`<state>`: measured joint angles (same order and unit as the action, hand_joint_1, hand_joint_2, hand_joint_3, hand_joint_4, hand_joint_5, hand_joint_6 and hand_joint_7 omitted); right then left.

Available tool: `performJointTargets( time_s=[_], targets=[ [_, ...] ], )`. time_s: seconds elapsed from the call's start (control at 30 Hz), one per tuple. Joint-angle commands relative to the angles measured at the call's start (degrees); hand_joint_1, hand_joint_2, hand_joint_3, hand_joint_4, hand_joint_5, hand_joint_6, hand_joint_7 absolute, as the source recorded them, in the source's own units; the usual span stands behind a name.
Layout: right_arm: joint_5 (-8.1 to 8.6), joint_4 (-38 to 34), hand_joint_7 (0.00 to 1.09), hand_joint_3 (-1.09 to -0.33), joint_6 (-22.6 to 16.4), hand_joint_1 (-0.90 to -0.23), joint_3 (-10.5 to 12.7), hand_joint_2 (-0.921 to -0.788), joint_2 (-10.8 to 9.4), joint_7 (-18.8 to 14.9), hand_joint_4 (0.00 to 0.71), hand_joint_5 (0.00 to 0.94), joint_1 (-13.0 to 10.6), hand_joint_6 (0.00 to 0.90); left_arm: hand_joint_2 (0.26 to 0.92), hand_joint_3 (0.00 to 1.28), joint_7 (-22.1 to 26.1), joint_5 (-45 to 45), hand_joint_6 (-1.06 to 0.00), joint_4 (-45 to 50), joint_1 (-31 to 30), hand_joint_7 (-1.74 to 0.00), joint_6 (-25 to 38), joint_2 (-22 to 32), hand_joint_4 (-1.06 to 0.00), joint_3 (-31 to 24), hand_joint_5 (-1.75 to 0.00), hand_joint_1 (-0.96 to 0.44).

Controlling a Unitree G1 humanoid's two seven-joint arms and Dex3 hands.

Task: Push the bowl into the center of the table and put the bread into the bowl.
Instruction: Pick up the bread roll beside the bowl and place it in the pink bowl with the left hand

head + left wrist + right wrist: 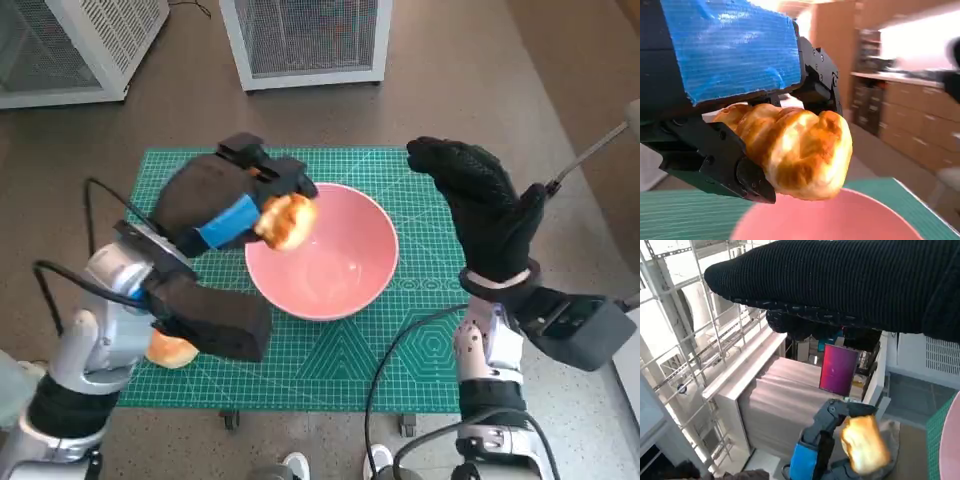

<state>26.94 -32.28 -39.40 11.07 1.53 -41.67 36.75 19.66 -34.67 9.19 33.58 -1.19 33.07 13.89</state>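
A pink bowl point(330, 262) stands on the green cutting mat point(420, 340), near its middle. My left hand point(235, 200) holds a golden piece of bread point(286, 220) in the air over the bowl's left rim. Close up, the bread point(795, 150) sits between the black fingers point(720, 160), with the bowl's pink rim point(840, 220) just beneath. My right hand point(485, 205) hovers raised to the right of the bowl, fingers spread, holding nothing. From behind the right hand point(850, 285), the bread point(864, 444) and the left hand point(815, 450) show across from it.
A second piece of bread point(170, 350) lies on the mat's left part, half hidden under my left forearm. Two white mesh cabinets point(305, 40) stand on the floor beyond the table. Feet show at the table's near edge.
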Motion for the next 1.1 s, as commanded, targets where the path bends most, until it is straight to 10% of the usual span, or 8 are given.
performJointTargets(
  time_s=[0.03, 0.7, 0.77, 0.83, 0.93, 1.1],
  targets=[
    [0.07, -0.12, 0.01, -0.653, 0.7, -0.609, 0.05, -0.921, 0.27, -0.32, 0.211, 0.0, -1.5, 0.337, 0.92, 0.04, 1.4, 0.46, -0.68, -2.88, 1.54, -1.11, -1.63, -1.72, -0.69, 1.91, -1.16, 0.0],
    [-0.01, 0.05, 0.01, -0.655, 0.47, -0.603, 0.05, -0.921, 0.3, -0.26, 0.21, 0.0, -1.89, 0.336, 0.921, 0.13, 5.63, -2.65, -0.61, -8.6, 2.94, -1.22, 1.02, -5.04, -0.56, 5.21, -1.25, 0.0],
    [0.01, 0.15, 0.01, -0.655, 0.52, -0.603, 0.03, -0.921, 0.29, -0.25, 0.21, 0.0, -1.94, 0.336, 0.921, 0.2, 6.81, -2.71, -0.53, -7.93, 2.39, -1.34, 2.06, -4.84, -0.51, 5.22, -0.89, -0.17],
    [0.02, 0.23, 0.01, -0.655, 0.56, -0.606, 0.01, -0.921, 0.28, -0.22, 0.21, 0.0, -1.98, 0.336, 0.848, 0.15, 8.15, -2.89, -0.43, -7.11, 1.86, -0.7, 3.06, -4.45, -0.44, 5.26, -0.41, -0.02],
    [0.05, 0.22, 0.01, -0.655, 0.57, -0.608, 0.03, -0.921, 0.28, -0.2, 0.209, 0.0, -1.99, 0.335, 0.788, 0.07, 10.27, -3.16, -0.34, -5.98, 1.69, -0.25, 4.41, -3.87, -0.29, 5.3, -0.14, 0.03],
    [-0.03, 0.12, 0.01, -0.655, 0.58, -0.609, -0.03, -0.921, 0.17, -0.09, 0.209, 0.0, -1.98, 0.335, 0.748, 0.03, 13.26, -2.92, -0.28, -4.4, 2.31, -0.05, 5.95, -3.25, -0.18, 4.95, -0.02, 0.0]
  ],
)
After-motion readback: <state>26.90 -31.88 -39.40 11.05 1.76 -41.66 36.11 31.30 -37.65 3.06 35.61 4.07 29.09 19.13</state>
